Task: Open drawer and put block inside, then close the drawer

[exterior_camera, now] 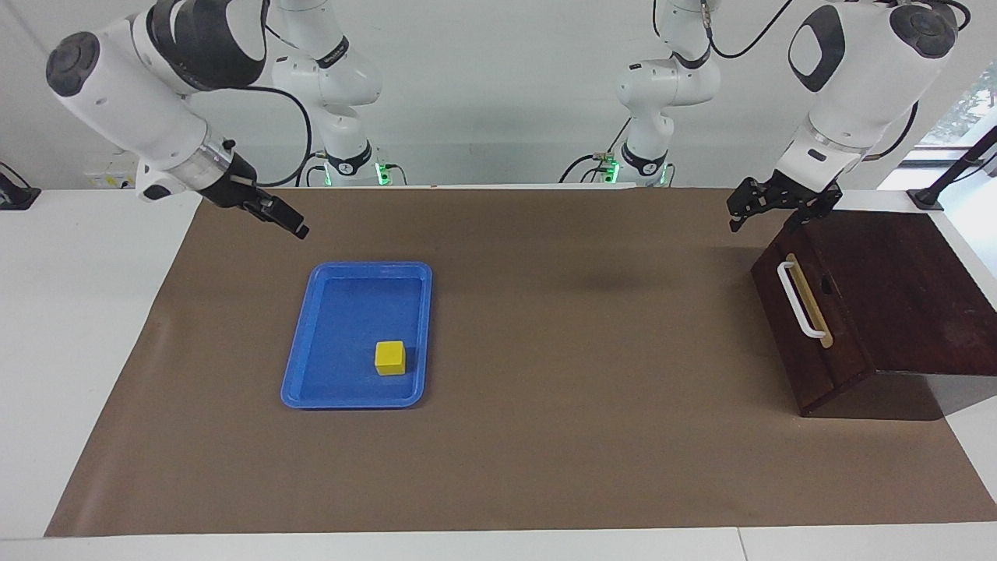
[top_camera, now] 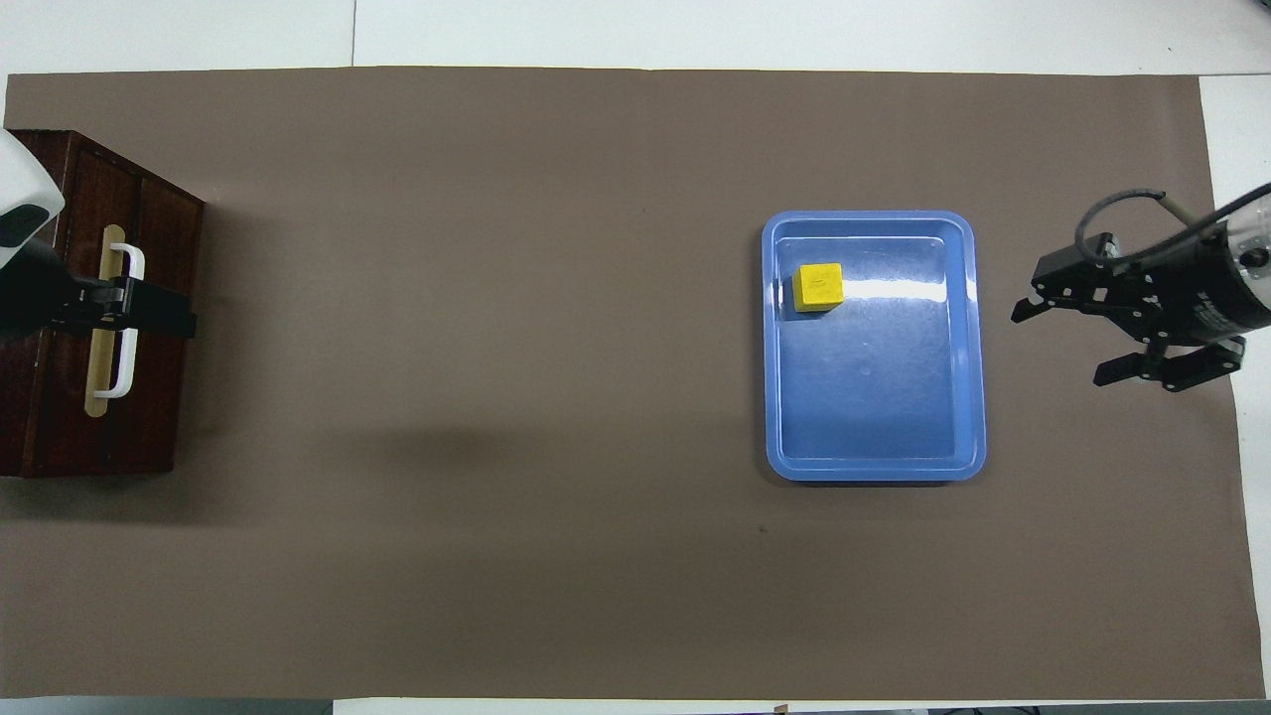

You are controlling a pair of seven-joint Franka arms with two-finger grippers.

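The block [exterior_camera: 390,358] [top_camera: 818,286], a small yellow cube, lies in the blue tray [exterior_camera: 327,312] [top_camera: 874,417], in the corner farther from the robots and toward the left arm's end. The drawer [exterior_camera: 788,335] [top_camera: 159,397] is pushed flush into its dark cabinet, white handle [exterior_camera: 796,300] [top_camera: 129,260] facing the tray. My left gripper [exterior_camera: 763,222] [top_camera: 149,313] hangs open in the air over the handle, touching nothing. My right gripper [exterior_camera: 296,227] [top_camera: 1060,345] is open and empty, over the mat beside the tray.
A brown mat [exterior_camera: 584,351] [top_camera: 496,298] covers most of the white table. The cabinet [exterior_camera: 911,288] stands at the left arm's end, partly off the mat. A wide stretch of bare mat lies between tray and drawer.
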